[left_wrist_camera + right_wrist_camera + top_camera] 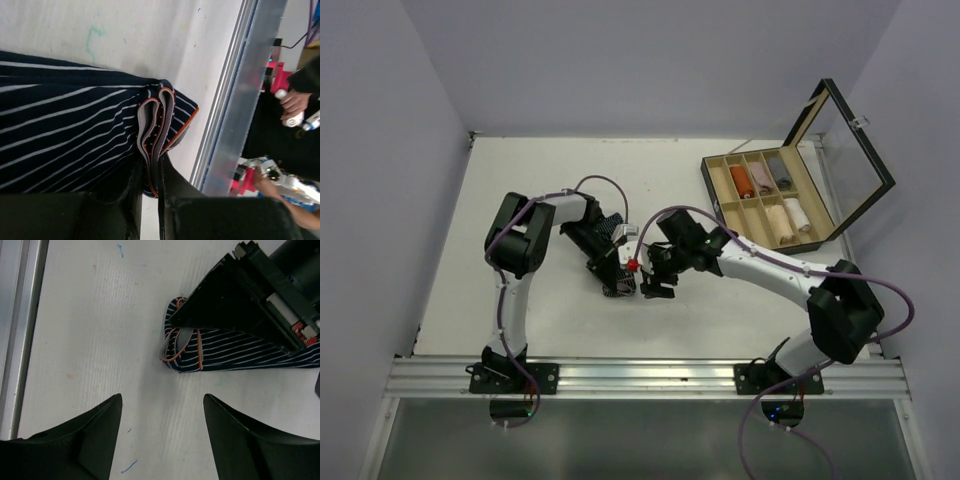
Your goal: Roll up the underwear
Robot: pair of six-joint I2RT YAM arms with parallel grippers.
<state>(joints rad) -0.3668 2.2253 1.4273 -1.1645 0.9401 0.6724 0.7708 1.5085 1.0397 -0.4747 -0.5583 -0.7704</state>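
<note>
**Soft navy garment pinched at its waistband, right jaws spread beside it**

On the left, the left gripper point(152, 176) is pressed together on the navy striped underwear point(65, 125). It pinches several stacked folds of the grey, orange-edged waistband point(156, 122) between its two fingers. The garment lies flat on the white table point(520, 190), near the middle of the workspace and between the two wrists. Its striped body stretches away from the pinch.

The cloth looks thin, light and limp. It drapes into loose loops at the waistband and would not hold a shape by itself. I judge that a roll will slacken unless it is kept under light tension or pressed down against the table. The elastic band is the thickest, firmest part, and its layered edge gives the fingers something to bite. It is therefore the sensible place to hold. The plain striped fabric would more likely bunch or slip out of a shallow pinch. Nothing here is fragile, so a firm squeeze should do no harm.

Just to the right, the right gripper point(162, 435) has its jaws spread wide with nothing between them. It hovers over bare table just beside the waistband end, apart from the cloth. From there it could pin or tuck the free edge.

Farther right stands the wooden box point(738, 207) with its lid raised. Rolled cloths sit in several of its compartments.
</note>
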